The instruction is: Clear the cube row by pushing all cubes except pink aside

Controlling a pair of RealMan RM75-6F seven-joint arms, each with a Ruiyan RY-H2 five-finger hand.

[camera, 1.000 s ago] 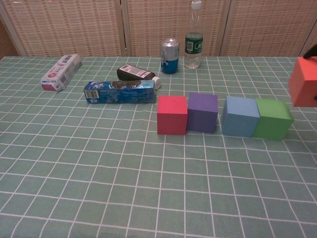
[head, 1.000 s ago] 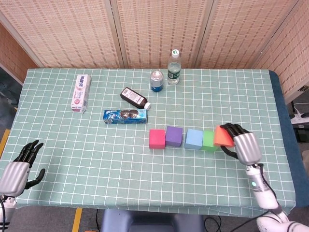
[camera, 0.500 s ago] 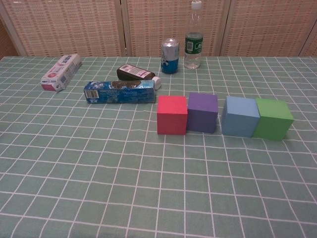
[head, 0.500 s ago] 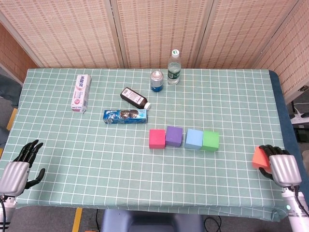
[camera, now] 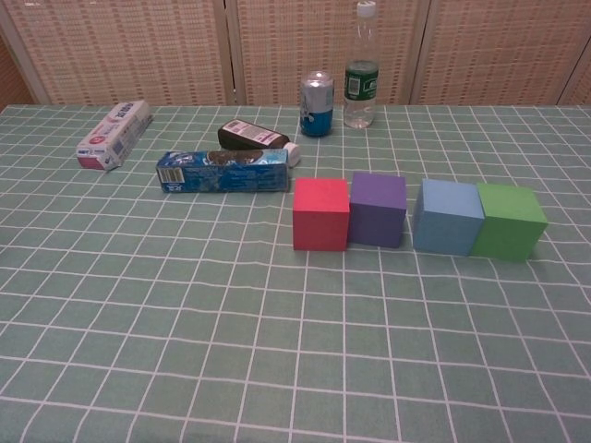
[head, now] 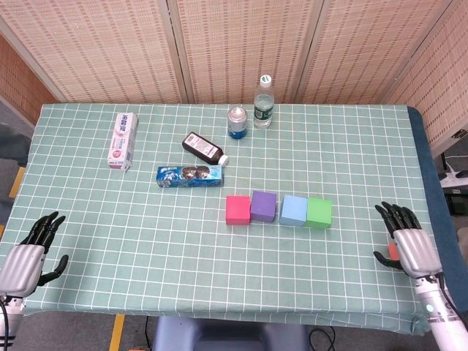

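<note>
A table (head: 88, 241) under a green checked cloth carries a row of cubes: beside the pink cube (head: 238, 209) stand purple (head: 263, 205), blue (head: 294, 210) and green (head: 319, 213). Behind the pink cube lie a biscuit pack (head: 189, 175), a dark bottle (head: 205, 148), a can (head: 237, 122), a water bottle (head: 262, 102) and, far left, a toothpaste box (head: 123, 140).

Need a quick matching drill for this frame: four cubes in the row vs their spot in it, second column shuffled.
Things:
1. pink cube
2. purple cube
3. blue cube
4. green cube

Places (head view):
A. right end of the row
B. left end, nearest the cookie box
C. second from the left
D. touching the green cube

Pairs: 1-B, 2-C, 3-D, 4-A
</note>
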